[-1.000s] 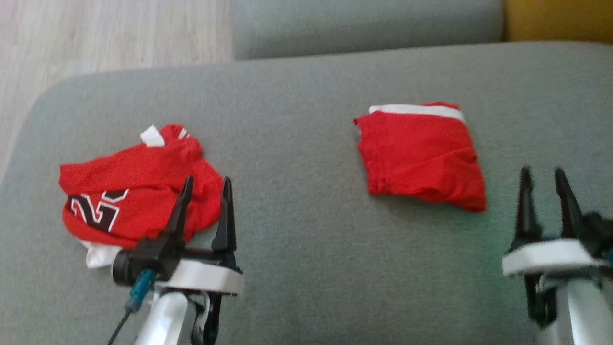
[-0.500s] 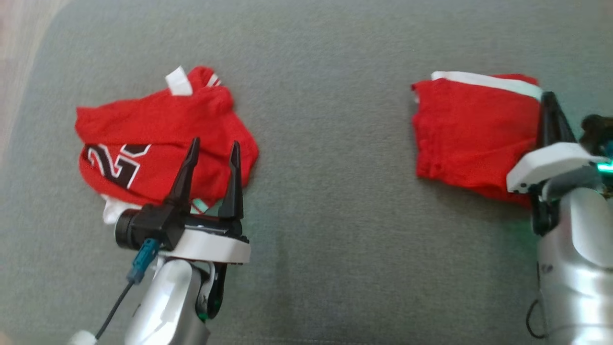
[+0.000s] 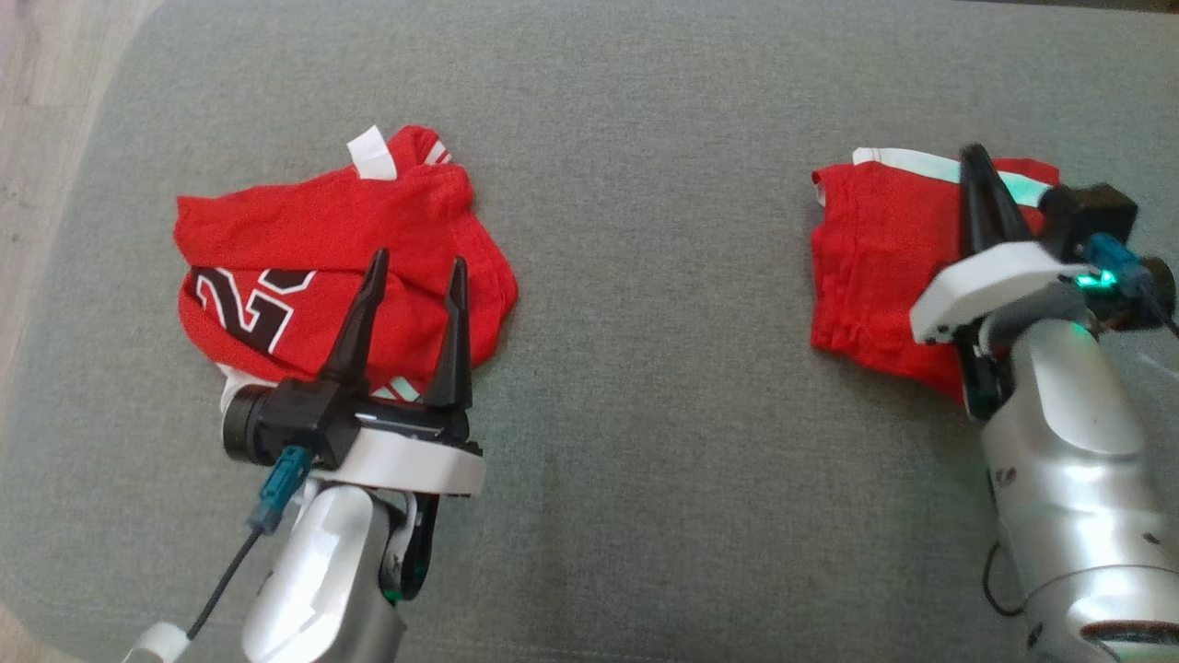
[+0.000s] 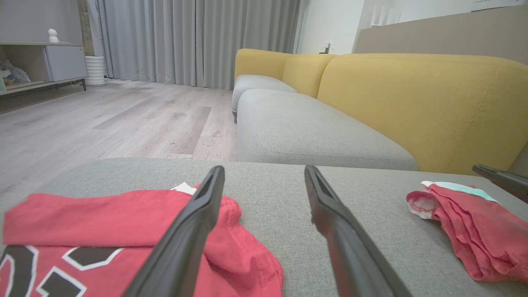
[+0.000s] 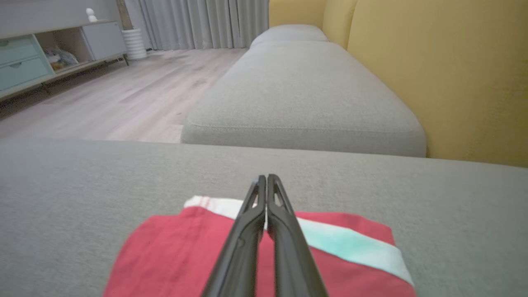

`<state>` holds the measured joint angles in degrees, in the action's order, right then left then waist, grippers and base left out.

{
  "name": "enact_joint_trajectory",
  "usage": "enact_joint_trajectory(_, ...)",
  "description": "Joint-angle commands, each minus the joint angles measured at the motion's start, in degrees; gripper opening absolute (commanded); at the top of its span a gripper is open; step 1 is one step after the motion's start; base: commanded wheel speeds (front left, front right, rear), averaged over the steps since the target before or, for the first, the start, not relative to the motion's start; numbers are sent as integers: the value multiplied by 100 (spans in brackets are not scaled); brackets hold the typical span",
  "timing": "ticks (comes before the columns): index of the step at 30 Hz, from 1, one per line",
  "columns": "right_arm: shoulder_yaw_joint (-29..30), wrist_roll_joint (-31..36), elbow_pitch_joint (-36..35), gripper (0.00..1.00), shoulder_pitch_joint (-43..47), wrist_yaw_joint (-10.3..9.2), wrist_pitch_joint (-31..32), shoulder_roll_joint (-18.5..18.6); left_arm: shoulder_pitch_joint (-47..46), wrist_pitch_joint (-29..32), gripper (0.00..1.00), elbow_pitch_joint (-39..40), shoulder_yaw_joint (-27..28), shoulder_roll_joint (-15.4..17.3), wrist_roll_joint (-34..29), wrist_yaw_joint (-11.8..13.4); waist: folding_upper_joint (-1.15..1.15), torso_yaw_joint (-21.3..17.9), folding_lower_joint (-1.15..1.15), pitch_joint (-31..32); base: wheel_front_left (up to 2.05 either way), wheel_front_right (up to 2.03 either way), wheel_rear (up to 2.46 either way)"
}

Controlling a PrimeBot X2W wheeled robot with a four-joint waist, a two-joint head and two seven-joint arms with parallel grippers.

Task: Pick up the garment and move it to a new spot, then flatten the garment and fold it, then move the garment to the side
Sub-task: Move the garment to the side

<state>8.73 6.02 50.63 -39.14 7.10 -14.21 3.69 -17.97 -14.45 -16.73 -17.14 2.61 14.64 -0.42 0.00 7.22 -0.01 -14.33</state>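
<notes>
Head view: left hand (image 3: 417, 260) wide open over crumpled jersey (image 3: 276, 267) on sofa cushion (image 3: 645, 414); right hand (image 3: 974, 155) closed above folded garment (image 3: 866, 258). Left wrist view: jersey not yet gripped, so I'd say every step is left for it. Right wrist view: right hand pinched together, nothing visibly held.

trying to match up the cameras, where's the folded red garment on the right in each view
Head view: the folded red garment lies at the right, partly under the right hand.
Left wrist view: lower right.
Right wrist view: bottom centre, under that hand, which is shut.
Shared landmark: its white band along the far edge.
</notes>
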Motion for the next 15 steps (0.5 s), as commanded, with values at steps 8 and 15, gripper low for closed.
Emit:
enact_joint_trajectory(8, -911, -186, 603, 0, 6, 39, 3, -79, -172, -54, 100, 149, -56, 27, -7, 41, 0, 111, 1, -4, 0, 0, 0)
enact_joint_trajectory(15, -790, -283, 767, 0, -9, 39, -71, -80, -64, -54, 100, 97, -12, 37, -107, 55, 0, -16, 1, 262, 0, 0, 0)
